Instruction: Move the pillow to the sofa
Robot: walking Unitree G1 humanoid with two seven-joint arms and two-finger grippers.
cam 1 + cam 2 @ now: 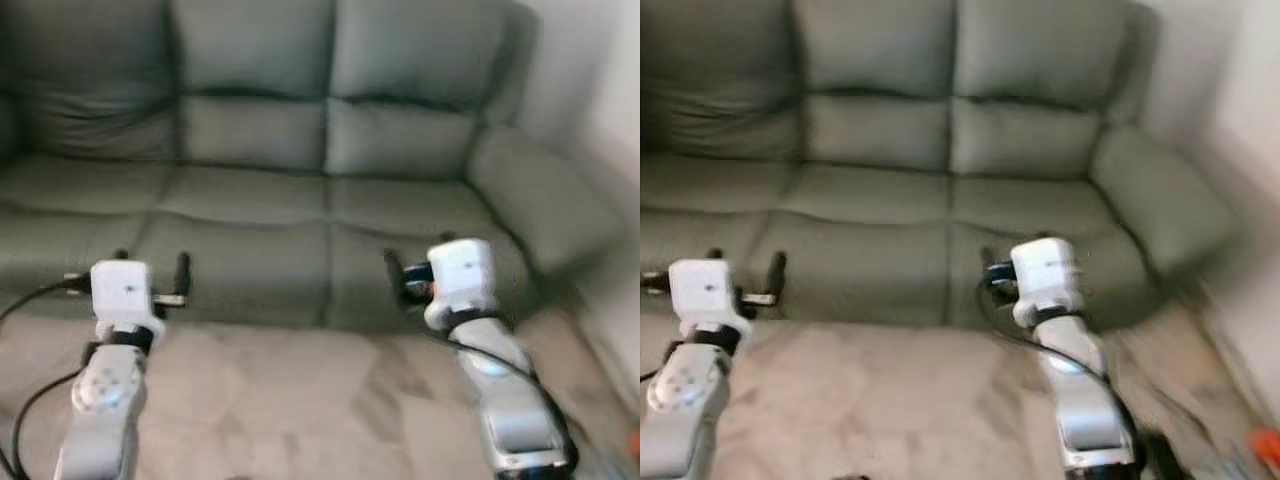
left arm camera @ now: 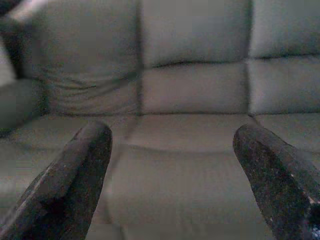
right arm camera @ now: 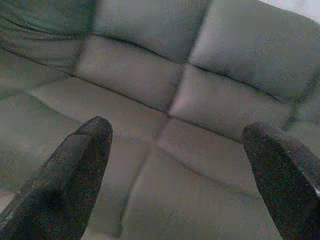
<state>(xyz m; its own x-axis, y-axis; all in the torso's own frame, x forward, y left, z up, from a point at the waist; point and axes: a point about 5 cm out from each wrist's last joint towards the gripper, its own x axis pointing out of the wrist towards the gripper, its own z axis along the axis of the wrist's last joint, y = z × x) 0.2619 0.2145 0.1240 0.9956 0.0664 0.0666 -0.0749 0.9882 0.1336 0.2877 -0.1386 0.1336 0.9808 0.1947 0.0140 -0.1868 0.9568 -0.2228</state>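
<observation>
A grey-green sofa point(image 1: 250, 200) with three seat cushions stands straight ahead of me. Both arms are raised in front of its seat edge. My left gripper point(image 1: 152, 262) is open before the left seat cushion, and its two black fingers point(image 2: 75, 180) stand wide apart with bare sofa between them. My right gripper point(image 1: 418, 258) is open before the right seat cushion, with its fingers point(image 3: 75, 175) also far apart and nothing held.
Pale marble floor point(image 1: 300, 400) lies between me and the sofa. The sofa's right armrest point(image 1: 545, 200) stands close to a white wall point(image 1: 600, 80). A small orange thing point(image 1: 1265, 440) lies on the floor at the far right. Black cables run along both arms.
</observation>
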